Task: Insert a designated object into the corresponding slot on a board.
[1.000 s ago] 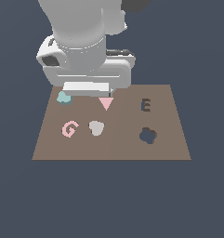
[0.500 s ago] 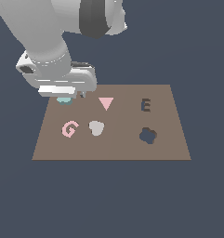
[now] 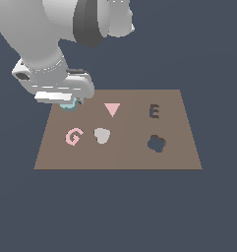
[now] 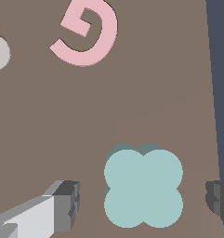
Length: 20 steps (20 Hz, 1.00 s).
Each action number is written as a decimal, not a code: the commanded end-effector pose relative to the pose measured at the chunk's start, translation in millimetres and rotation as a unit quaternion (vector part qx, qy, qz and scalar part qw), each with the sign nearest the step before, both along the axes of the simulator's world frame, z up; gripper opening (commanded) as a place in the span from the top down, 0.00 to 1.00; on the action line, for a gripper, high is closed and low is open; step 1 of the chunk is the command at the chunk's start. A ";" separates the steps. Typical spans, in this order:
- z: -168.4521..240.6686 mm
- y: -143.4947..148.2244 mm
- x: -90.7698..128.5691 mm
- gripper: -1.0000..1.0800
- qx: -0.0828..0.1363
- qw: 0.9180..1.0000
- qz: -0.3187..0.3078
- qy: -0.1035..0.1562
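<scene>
one arm only works here, and its gripper [image 4: 142,204] is low over the far corner of the board [image 3: 120,157] at the exterior view's left. in the wrist view the two fingers [image 4: 62,207] stand apart, one on each side of the pale teal block [image 4: 143,188], and a small gap shows between each finger and the block, so the jaws are open and they do not hold it. the block has four round lobes and it lies flat on the brown board, near the board's edge. in the exterior view a good part of the teal block [image 3: 68,105] is visible under the gripper body. the dark lobed slot [image 3: 157,143] is well apart from it, on the side of the board at the exterior view's right, just in front of the dark e-shaped cutout [image 3: 154,111]. between them are the pink triangle [image 3: 111,109], the pink g [image 3: 74,136] and the pale grey heart-like piece [image 3: 102,135], all lying flat on the board.
</scene>
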State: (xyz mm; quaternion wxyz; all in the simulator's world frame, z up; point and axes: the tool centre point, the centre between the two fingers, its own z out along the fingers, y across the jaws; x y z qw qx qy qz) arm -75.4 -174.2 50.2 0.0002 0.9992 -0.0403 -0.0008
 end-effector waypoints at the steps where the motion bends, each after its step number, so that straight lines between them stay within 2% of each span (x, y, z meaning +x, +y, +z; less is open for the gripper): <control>1: -2.6 0.1 0.2 0.04 0.000 1.000 0.000 0.000; 9: -20.5 -1.0 0.5 0.04 0.000 1.000 0.001 -0.001; 10: -20.5 -1.0 0.5 1.00 0.000 1.000 0.001 -0.001; 20: -19.7 -1.1 0.6 1.00 0.000 1.000 0.001 -0.001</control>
